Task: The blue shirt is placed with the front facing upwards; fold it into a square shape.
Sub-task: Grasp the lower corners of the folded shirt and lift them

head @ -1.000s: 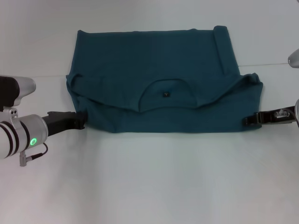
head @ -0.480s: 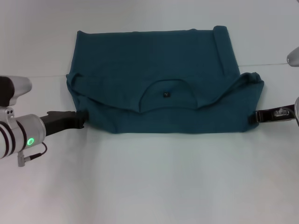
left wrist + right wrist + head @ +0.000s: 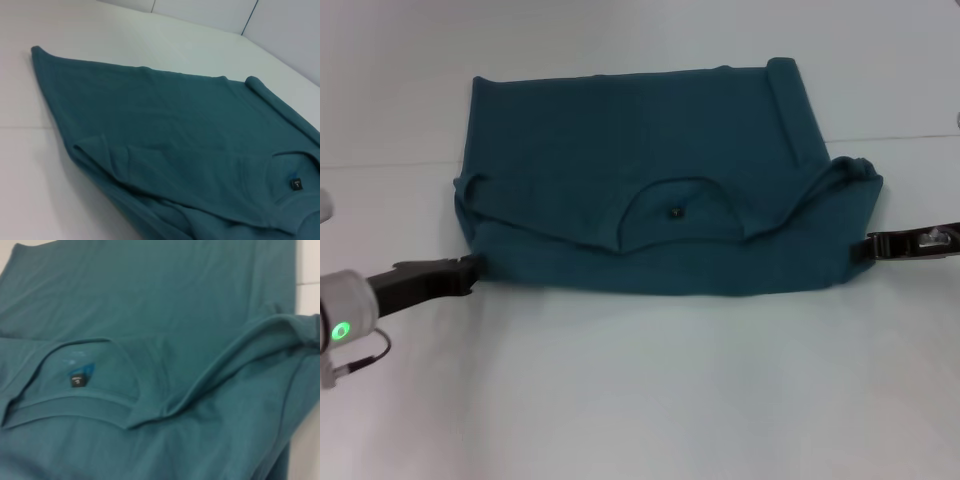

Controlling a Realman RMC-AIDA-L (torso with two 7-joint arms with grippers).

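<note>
The table [image 3: 650,390] was white and matte, and it filled almost the whole head view. A thin pale seam line [image 3: 390,162] ran across its surface from left to right, in the far half of the scene; it appeared again on the right side [image 3: 895,136]. In the left wrist view, the same white surface [image 3: 35,165] reached to a far edge, where light grey wall panels [image 3: 290,35] stood upright. A dark vertical joint [image 3: 250,17] separated two of these panels.
</note>
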